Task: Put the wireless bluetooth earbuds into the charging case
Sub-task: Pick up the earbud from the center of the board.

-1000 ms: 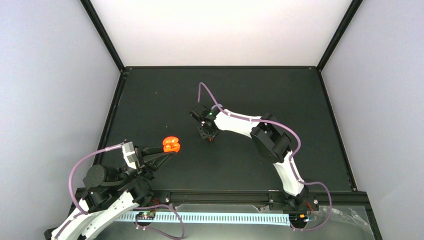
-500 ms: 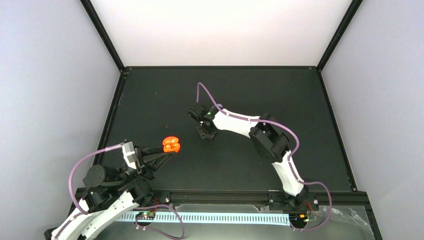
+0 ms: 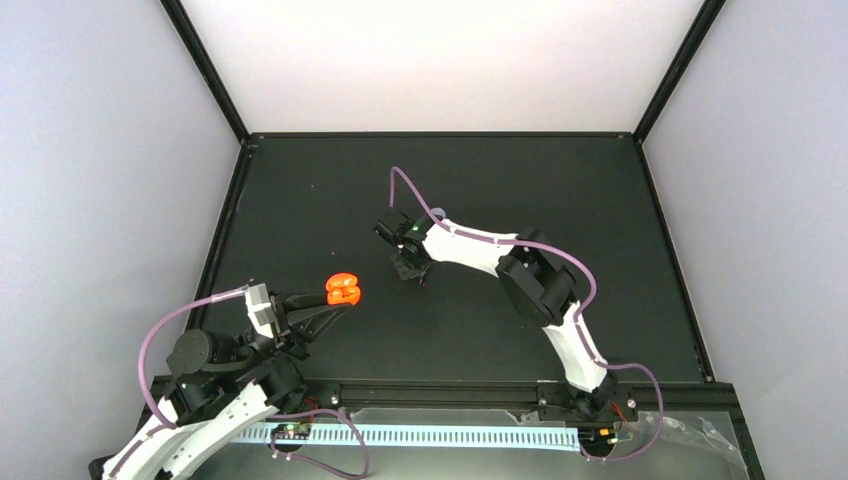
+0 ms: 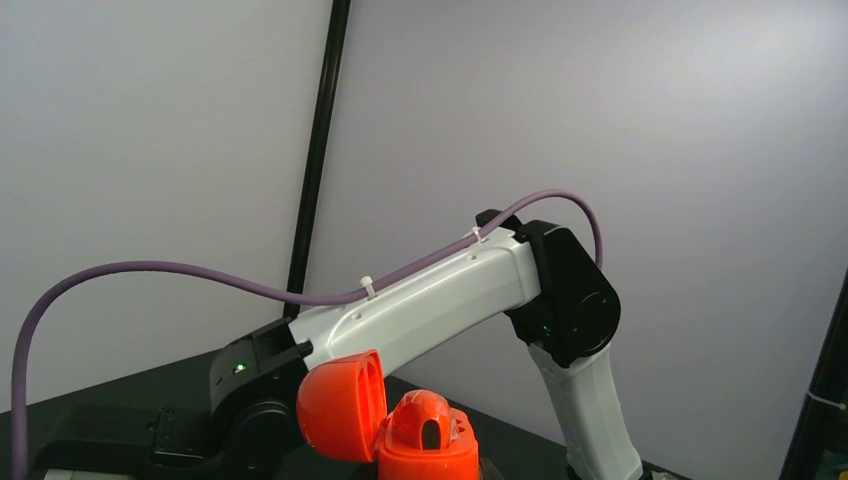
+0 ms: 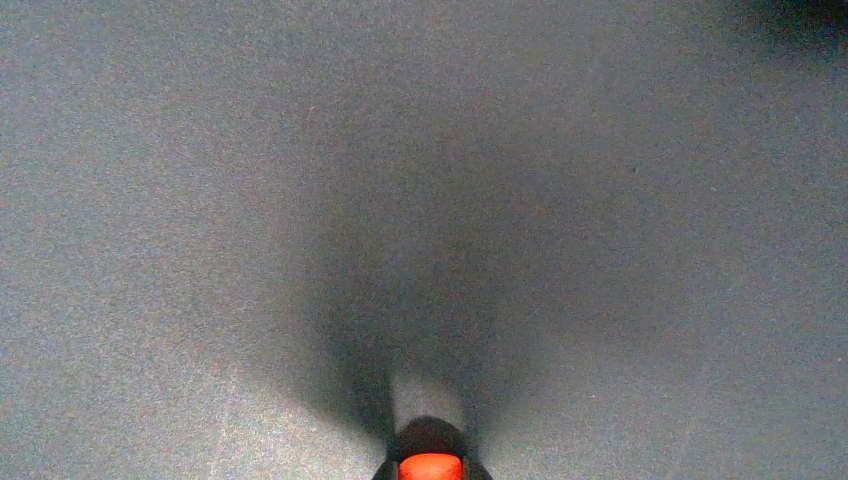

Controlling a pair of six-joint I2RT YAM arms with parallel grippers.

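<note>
Charging case, red-orange and with its lid swung open, is held in the top view at the tip of the left gripper, whose fingers are closed tight on it. It is raised above the near left part of the dark table. The right gripper is well apart from it, farther back and toward the middle, pointing down with its tips close to the tabletop. From this height its fingers are only a dark cluster, and nothing between them can be made out.

From the left wrist camera, the case sits near the middle of the bottom edge of the picture. Its rounded base faces up, showing one dark hollow, and the lid tilts open to the left on its hinge. Behind it the white and black right arm reaches across, with a purple cable looping along it.

The right wrist camera looks straight down at the bare grey table and a soft shadow. At the very bottom edge, the right gripper shows as two dark tips drawn in narrow. A small red-orange earbud sits between them and appears to be pinched there, though only a sliver of it is in frame.
</note>
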